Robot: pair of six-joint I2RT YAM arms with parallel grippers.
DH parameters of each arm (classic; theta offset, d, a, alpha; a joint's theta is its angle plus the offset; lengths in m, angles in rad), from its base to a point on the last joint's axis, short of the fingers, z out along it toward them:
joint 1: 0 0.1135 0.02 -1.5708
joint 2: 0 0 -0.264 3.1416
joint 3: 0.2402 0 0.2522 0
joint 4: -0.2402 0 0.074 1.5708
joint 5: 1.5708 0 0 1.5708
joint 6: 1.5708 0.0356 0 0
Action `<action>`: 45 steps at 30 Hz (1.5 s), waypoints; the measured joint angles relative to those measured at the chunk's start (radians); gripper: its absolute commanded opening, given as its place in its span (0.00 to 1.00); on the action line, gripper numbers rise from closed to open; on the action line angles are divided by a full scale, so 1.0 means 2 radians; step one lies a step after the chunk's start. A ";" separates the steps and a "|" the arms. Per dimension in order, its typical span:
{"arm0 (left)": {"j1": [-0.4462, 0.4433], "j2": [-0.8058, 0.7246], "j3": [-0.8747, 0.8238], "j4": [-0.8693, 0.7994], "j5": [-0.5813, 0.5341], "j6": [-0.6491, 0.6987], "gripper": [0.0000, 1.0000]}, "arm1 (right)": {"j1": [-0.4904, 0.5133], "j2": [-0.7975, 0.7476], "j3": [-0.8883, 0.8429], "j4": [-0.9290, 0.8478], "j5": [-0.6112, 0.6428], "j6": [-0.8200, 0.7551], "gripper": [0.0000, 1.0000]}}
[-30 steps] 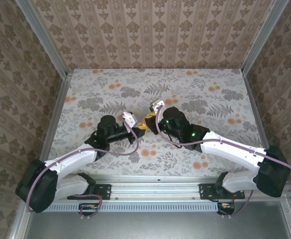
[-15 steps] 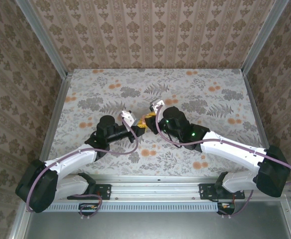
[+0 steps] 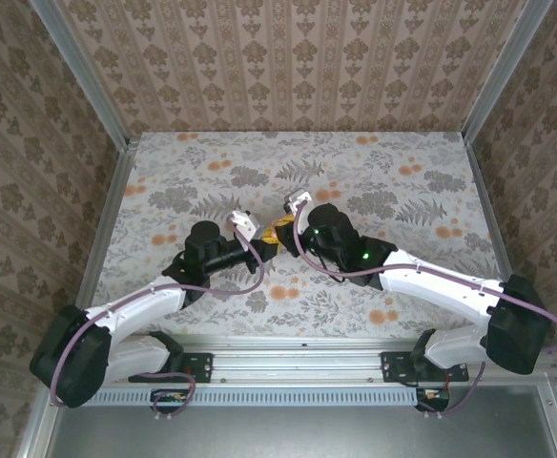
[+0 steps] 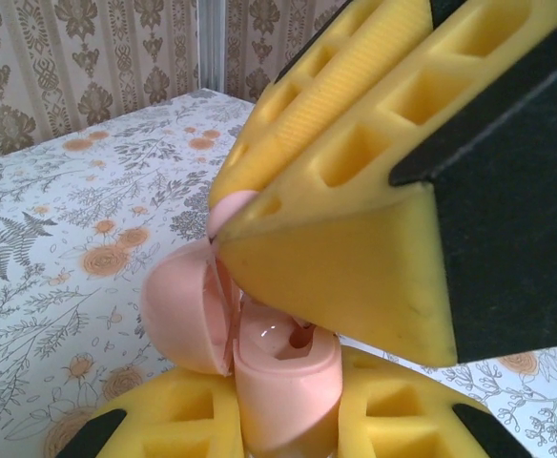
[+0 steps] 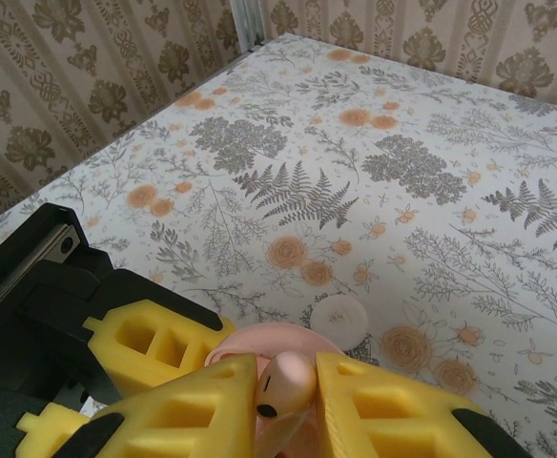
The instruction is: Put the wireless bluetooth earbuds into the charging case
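Partway done: the left jaws are closed on the open charging case (image 4: 283, 372), the right jaws pinch one earbud (image 5: 283, 382) just above its wells, not yet seated; whether the other earbud is already in, I cannot tell

No text, label, brand or number is legible.

Centre of the counter (image 3: 355, 162) is jammed: left pincer (image 4: 283, 420) clamping the charging case (image 4: 283, 367) and right pincer (image 5: 288, 405) pinching an earbud (image 5: 286, 377) meet nose to nose, no gap between. Far half and both sides lie bare up to the walls (image 3: 288, 67); one small pale disc (image 5: 340, 318) sits just past the right pincer.
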 measured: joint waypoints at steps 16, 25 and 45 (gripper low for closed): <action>0.000 0.001 0.003 0.008 -0.006 -0.012 0.11 | 0.000 0.000 -0.002 0.004 -0.005 0.009 0.25; 0.000 0.001 0.003 0.004 -0.009 -0.012 0.11 | 0.000 -0.001 -0.003 0.004 -0.016 0.016 0.34; 0.000 0.015 0.009 0.011 -0.011 -0.001 0.11 | -0.022 -0.009 -0.003 0.005 -0.084 0.065 0.53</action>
